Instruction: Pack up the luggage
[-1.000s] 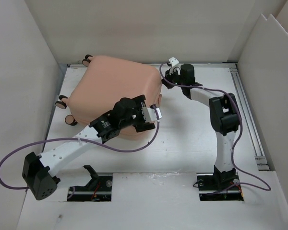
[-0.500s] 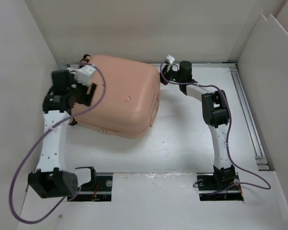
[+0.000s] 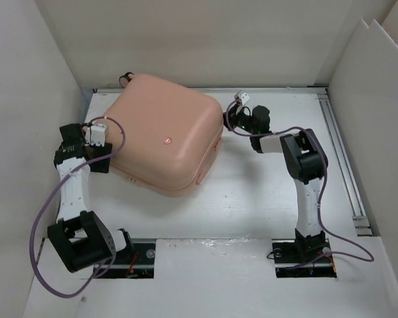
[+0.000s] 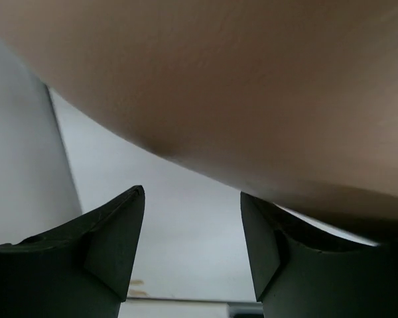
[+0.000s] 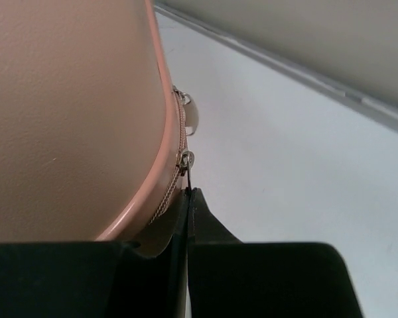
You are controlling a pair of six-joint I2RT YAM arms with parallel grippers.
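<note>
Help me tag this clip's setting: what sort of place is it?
Probably a lab robot cell: white panel walls enclose the table, with left arm and right arm bolted at its edge.

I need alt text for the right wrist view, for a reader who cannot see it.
The right pincer is shut on a zipper pull at the rounded edge of a pink suitcase. The suitcase fills the left side and lies on a white table.

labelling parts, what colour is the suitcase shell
Peach-pink hard-shell suitcase; best in top external view.
</note>
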